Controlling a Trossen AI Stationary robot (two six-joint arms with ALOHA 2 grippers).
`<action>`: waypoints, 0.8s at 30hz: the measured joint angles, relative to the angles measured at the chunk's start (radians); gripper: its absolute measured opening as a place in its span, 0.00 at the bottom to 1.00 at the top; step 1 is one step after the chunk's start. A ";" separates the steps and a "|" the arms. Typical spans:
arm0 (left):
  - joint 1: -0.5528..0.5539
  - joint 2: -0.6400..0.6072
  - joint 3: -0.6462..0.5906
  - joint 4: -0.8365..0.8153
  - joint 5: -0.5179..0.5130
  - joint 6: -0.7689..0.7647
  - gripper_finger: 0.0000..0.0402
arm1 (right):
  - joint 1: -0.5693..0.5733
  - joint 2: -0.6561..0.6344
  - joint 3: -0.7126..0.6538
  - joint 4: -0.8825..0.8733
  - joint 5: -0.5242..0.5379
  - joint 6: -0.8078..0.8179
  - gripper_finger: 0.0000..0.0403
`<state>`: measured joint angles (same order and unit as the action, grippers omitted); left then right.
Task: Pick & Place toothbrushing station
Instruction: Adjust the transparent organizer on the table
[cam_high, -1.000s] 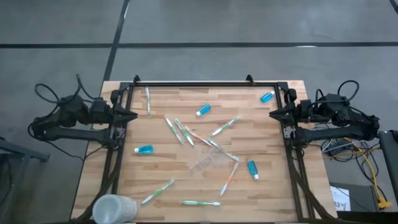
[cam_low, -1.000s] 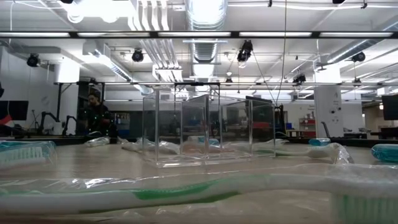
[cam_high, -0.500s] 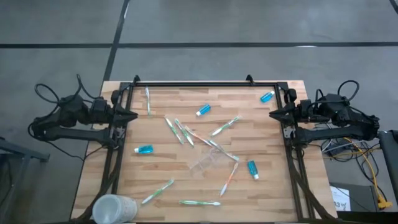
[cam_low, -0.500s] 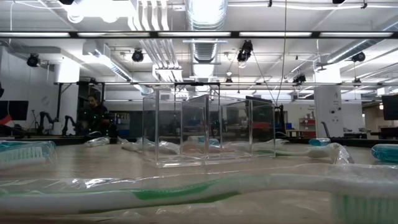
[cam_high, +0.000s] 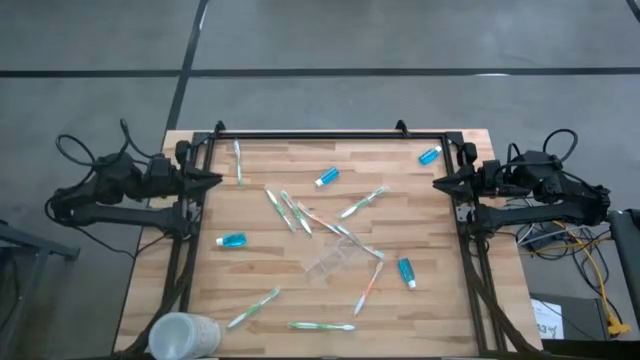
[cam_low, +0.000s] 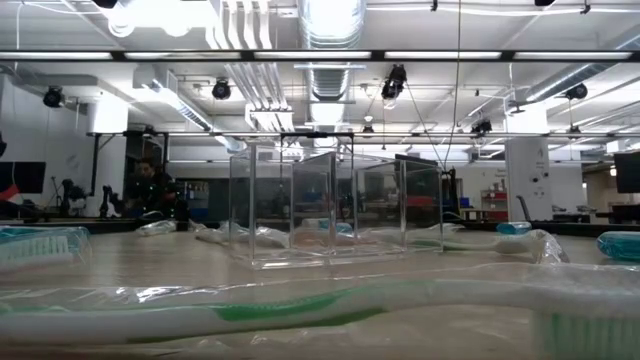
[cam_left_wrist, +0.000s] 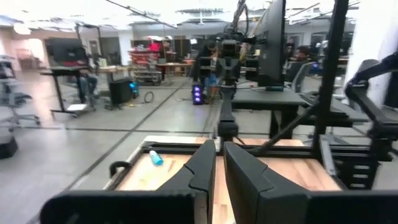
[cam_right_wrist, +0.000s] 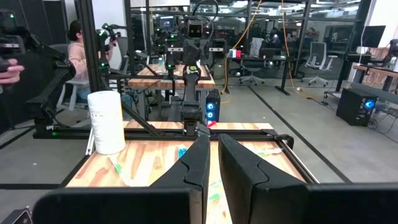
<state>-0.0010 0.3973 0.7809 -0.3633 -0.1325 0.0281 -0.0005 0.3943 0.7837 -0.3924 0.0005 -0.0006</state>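
Toothbrushing station (cam_high: 330, 262), the clear little holder, sits right-of-centre toward the near half of the table (cam_high: 440, 300), ringed by scattered toothbrushes (cam_high: 290, 212) and blue tubes (cam_high: 231, 240). Its longer side runs roughly across the table in the low view. Both arms are parked at the side rails: left gripper (cam_high: 212, 180) and right gripper (cam_high: 440, 183) each point inward, fingers nearly pinched together, holding nothing. The right gripper looks the nearer one, with the holder lying ahead and toward the near edge. No readable writing or brand anywhere.
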 joint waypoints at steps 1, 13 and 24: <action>0.000 0.000 0.000 0.007 -0.026 0.009 0.10 | 0.000 0.000 0.000 0.000 0.000 0.000 0.08; 0.000 0.002 0.000 0.012 -0.132 -0.032 0.10 | 0.000 0.000 0.000 0.000 0.000 0.000 0.08; 0.001 0.075 0.000 0.003 -0.162 0.001 0.10 | 0.000 0.000 0.000 0.000 0.000 0.000 0.08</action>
<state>0.0002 0.4723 0.7811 -0.3603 -0.2947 0.0288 -0.0004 0.3943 0.7834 -0.3924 0.0002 -0.0006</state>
